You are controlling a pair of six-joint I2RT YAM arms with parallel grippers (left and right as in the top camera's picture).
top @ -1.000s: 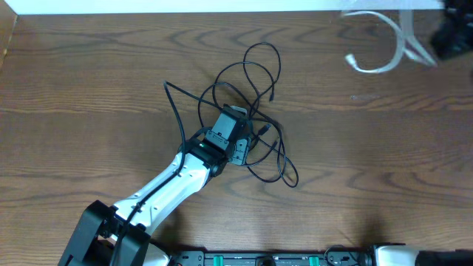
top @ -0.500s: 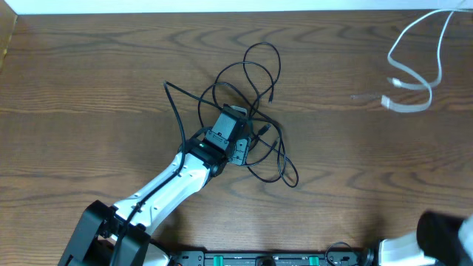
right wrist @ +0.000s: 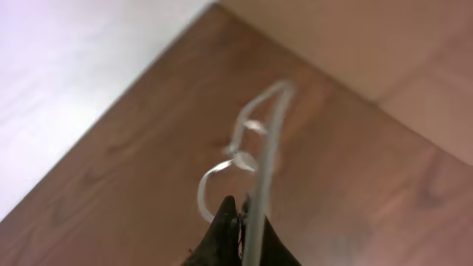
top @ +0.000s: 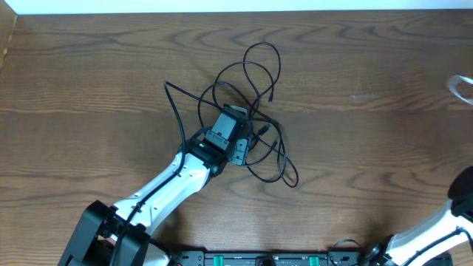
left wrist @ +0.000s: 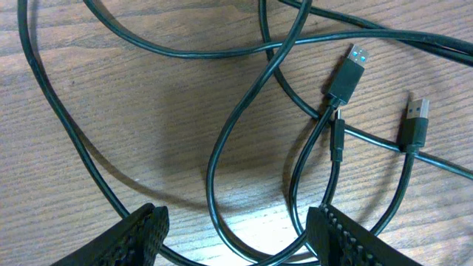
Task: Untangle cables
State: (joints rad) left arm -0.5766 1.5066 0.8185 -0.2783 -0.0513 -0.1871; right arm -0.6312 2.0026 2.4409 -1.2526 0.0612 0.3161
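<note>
Because the right gripper (right wrist: 235, 229) pinches the white cable (right wrist: 266, 151) off at the side to keep it apart, the black cables (top: 260, 127) lie alone in the middle under the left gripper (left wrist: 240, 240), jaws wide apart.

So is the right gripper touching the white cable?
Touching. The right wrist view shows the right gripper shut on the white cable, which comes up out from between its fingertips.

The wooden table (top: 369, 148) is dark brown with clear grain; along its far edge runs a bright white strip (top: 222, 6).
</note>
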